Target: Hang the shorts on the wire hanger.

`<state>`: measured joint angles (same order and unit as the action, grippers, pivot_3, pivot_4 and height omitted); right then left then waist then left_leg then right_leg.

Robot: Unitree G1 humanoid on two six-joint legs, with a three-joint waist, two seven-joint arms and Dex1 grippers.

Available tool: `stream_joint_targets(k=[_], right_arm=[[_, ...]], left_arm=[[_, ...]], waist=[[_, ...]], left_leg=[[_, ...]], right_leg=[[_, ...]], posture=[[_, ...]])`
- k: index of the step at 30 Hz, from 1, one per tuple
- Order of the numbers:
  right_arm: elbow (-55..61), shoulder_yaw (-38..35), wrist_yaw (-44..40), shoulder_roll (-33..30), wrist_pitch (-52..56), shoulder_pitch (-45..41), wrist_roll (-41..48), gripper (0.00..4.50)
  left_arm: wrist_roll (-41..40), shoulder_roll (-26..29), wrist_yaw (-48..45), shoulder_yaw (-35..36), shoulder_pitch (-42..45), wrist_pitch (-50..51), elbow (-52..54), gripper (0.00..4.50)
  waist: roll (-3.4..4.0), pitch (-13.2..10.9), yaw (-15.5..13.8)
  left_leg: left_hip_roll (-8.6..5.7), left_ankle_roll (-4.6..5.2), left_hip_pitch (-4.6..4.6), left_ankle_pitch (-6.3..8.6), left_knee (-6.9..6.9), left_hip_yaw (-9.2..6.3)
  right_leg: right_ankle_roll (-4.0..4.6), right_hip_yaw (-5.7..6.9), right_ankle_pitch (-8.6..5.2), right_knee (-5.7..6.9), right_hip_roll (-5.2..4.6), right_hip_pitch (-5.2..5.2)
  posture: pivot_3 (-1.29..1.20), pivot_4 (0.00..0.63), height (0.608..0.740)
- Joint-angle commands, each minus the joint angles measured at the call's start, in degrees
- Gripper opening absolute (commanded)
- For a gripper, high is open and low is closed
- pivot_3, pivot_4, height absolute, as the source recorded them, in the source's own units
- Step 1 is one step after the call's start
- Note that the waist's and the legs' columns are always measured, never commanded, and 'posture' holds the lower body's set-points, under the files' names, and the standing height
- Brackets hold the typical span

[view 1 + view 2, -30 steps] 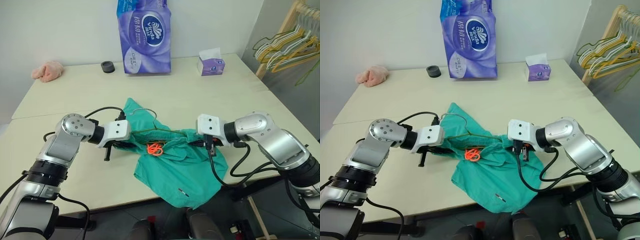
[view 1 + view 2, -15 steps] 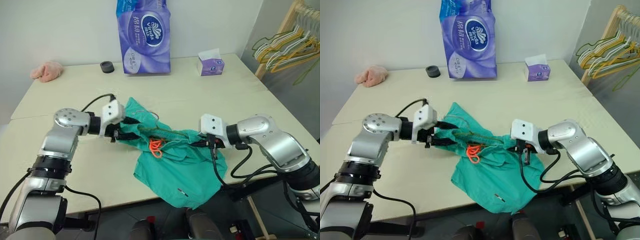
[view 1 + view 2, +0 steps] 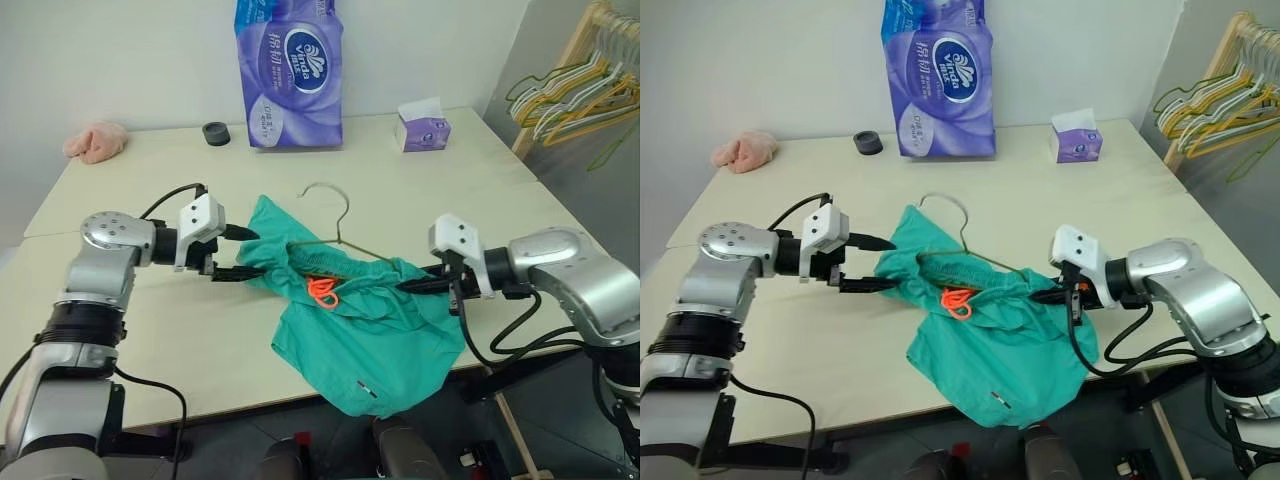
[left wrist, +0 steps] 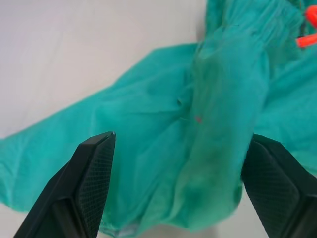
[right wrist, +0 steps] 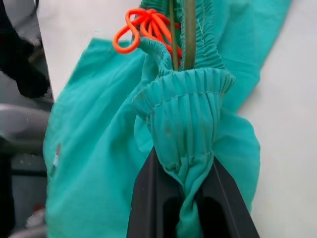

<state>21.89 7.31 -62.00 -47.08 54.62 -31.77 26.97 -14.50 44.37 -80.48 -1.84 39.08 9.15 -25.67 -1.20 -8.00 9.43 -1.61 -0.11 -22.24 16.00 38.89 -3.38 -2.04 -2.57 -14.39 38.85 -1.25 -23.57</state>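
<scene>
a pale table (image 3: 420, 190) against a white wall carries the shorts (image 3: 370, 330), draped over its near edge with the wire hanger (image 3: 335, 225) seemingly threaded through the waistband. left gripper (image 3: 240, 255) jaws spread wide, empty; right gripper (image 3: 412, 285) jaws pinch the waistband. a hanger rack (image 3: 575, 85) stands right.

Left gripper (image 3: 242, 254) has its 2 fingers spread wide; right gripper (image 3: 410, 284) points inward, fingers pinched together.
</scene>
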Motion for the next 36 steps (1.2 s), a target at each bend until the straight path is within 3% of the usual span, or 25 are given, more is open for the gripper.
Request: stream_joint_targets(k=[1,7,15,19,24,27,30,36], right_arm=[[2.93,-8.94,3.66,-1.01,6.53,3.64,5.1,0.0],[8.29,-22.17,9.88,-1.54,16.63,13.94,11.23,0.0],[13.32,-42.9,17.38,1.07,26.07,27.3,15.98,0.0],[17.22,-53.26,18.32,3.36,27.77,39.03,16.64,0.0],[16.92,-63.7,20.65,5.46,27.37,47.54,14.7,0.0],[14.35,-69.42,23.03,5.44,26.81,49.52,12.54,0.0],[10.31,-75.16,27.02,4.18,27.95,46.04,10.46,0.0],[2.3,-75.68,34.04,-3.73,21.51,37.21,3.94,0.0]], left_arm=[[-9.03,2.35,-0.89,6.11,0.97,11.98,7.43,3.93],[-17.63,1.59,0.79,8.43,-1.35,24.42,17.46,3.93],[-25.08,-7.13,3.96,4.28,1.52,31.87,29.43,3.93],[-22.07,-9.08,4.18,0.84,2.62,27.81,31.27,3.93],[-19.32,-14.55,5.64,-4.0,4.51,22.63,32.36,3.93],[-18.35,-18.29,7.3,-6.15,6.11,21.43,31.85,3.93],[-15.43,-22.28,10.05,-8.22,8.54,18.57,29.67,3.93],[-13.16,-30.59,15.93,-8.94,14.54,16.74,25.69,3.93]], waist=[[0.0,0.0,0.13],[0.04,-0.02,0.12],[0.05,-0.05,-0.69],[0.11,-0.11,-0.47],[0.28,-0.26,0.32],[0.22,-0.39,1.03],[0.19,-0.61,1.72],[0.29,-1.23,3.31]], left_leg=[[0.0,0.0,-0.12,0.0,0.01,-0.02],[0.0,0.01,-0.26,0.0,0.02,-0.03],[-0.04,0.01,-0.18,0.0,0.07,-0.01],[-0.03,0.01,-0.08,0.0,0.03,0.03],[-0.02,0.02,0.35,0.01,-0.04,0.42],[-0.03,0.03,0.32,0.02,-0.06,0.52],[-0.04,0.07,0.29,0.05,-0.08,0.58],[-0.02,0.48,0.29,0.28,-0.14,1.21]], right_leg=[[0.0,0.01,0.0,0.01,0.0,-0.09],[0.0,0.01,0.0,0.08,0.01,-0.24],[-0.02,-0.02,-0.01,0.0,0.06,-0.03],[-0.07,-0.08,-0.05,-0.02,0.14,0.06],[-0.38,-0.2,-0.24,-0.17,0.33,0.38],[-0.42,-0.32,-0.27,-0.29,0.49,0.38],[-0.43,-0.38,-0.27,-0.39,0.51,0.38],[-0.5,-1.31,-0.22,-0.78,0.64,0.39]], posture=[[-0.24,0.103,0.74],[-0.26,0.119,0.74],[-0.31,0.14,0.74],[-0.35,0.156,0.74],[-0.38,0.167,0.74],[-0.39,0.171,0.74],[-0.39,0.175,0.74],[-0.4,0.19,0.74]])
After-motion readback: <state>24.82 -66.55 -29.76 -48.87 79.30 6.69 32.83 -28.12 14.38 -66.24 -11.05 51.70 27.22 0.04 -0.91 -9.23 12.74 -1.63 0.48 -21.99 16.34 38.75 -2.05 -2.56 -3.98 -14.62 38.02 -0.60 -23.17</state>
